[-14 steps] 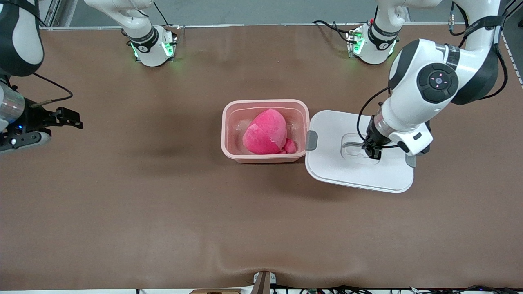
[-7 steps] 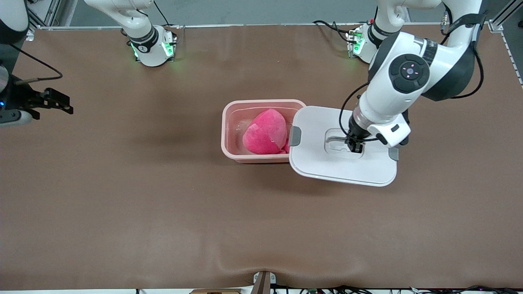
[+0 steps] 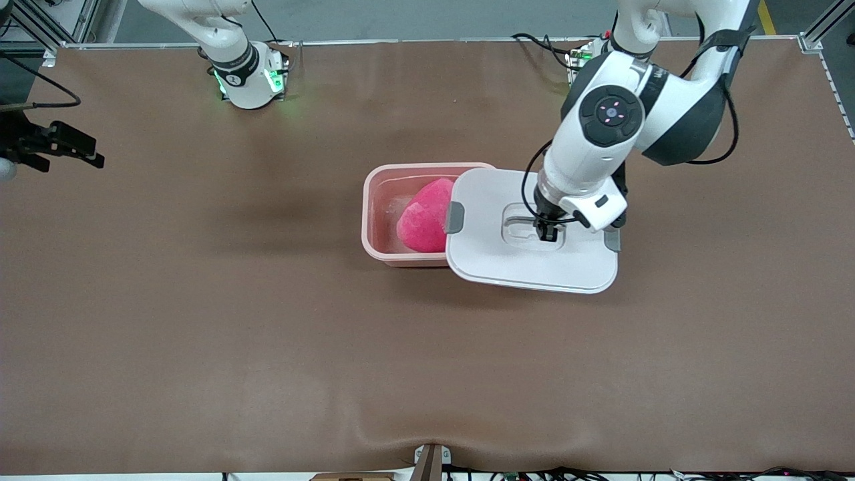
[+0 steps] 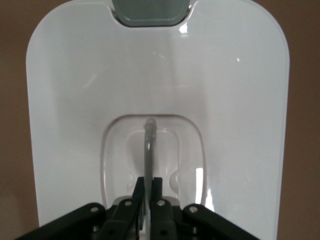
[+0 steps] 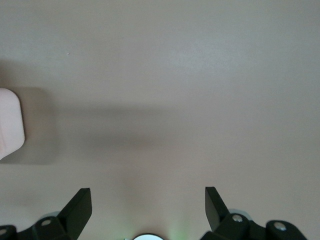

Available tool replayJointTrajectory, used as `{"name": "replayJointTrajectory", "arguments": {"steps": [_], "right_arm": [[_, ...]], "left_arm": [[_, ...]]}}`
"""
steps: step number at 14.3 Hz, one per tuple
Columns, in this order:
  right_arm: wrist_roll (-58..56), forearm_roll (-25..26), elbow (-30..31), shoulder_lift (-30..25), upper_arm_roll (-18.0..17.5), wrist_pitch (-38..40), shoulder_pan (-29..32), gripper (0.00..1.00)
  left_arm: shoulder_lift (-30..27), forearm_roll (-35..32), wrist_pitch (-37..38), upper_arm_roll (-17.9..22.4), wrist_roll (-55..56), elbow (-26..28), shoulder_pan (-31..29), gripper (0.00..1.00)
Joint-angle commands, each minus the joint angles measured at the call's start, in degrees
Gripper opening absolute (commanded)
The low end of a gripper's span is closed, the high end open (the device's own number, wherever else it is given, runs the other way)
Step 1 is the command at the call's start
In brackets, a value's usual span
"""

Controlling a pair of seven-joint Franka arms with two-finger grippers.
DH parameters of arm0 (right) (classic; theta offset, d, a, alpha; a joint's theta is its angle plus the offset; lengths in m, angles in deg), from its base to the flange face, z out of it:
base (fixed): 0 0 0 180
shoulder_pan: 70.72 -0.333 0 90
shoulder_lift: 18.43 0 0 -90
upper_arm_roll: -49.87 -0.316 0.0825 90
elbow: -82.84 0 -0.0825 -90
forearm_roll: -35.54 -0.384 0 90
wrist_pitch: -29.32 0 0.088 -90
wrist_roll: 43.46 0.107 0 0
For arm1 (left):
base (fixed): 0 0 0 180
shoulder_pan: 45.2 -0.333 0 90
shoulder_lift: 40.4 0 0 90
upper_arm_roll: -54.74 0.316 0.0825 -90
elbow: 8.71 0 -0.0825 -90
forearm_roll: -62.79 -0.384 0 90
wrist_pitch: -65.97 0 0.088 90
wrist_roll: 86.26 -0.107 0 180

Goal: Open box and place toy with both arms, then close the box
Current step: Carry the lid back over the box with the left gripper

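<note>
brown table (image 3: 200,321) in the front view: toy (image 3: 423,217) sits in the box (image 3: 374,207), and my left gripper (image 3: 546,232) carries the lid (image 3: 528,267), now overlapping the box, where before it lay beside it. next: centre and lower. left wrist view: fingers pinch the handle (image 4: 149,150). right wrist view: right gripper (image 5: 148,206) spread wide, still moving up and away.

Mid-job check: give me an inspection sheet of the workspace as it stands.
Surface: brown table, slight wrinkle at the camera-side edge.
Job's things: toy in the open box; lid partly over the box.
Clutter: nothing seen.
Grippers: left gripper shut on the lid handle; right gripper open, empty, drawing back and up over the right arm's end of the table.
Cables: black cable on the left wrist.
Surroundings: arm bases lit green.
</note>
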Motion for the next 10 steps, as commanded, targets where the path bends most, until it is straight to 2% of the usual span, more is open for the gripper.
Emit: {"name": "replayJointTrajectory", "arguments": {"steps": [1, 6, 10], "right_arm": [[1.2, -0.9, -5.4, 1.2, -0.7, 2.9, 0.4, 1.00], [-0.1, -0.3, -5.5, 1.5, 0.9, 3.5, -1.9, 1.00], [-0.7, -0.1, -5.3, 1.5, 7.4, 3.2, -8.5, 1.00]], "left_arm": [[2.0, -2.1, 0.5, 0.0, 4.6, -2.1, 2.3, 0.00], [4.0, -2.1, 0.3, 0.1, 10.3, -3.4, 5.5, 0.00], [5.0, -2.1, -0.4, 0.2, 13.0, -3.4, 7.3, 0.00]]}}
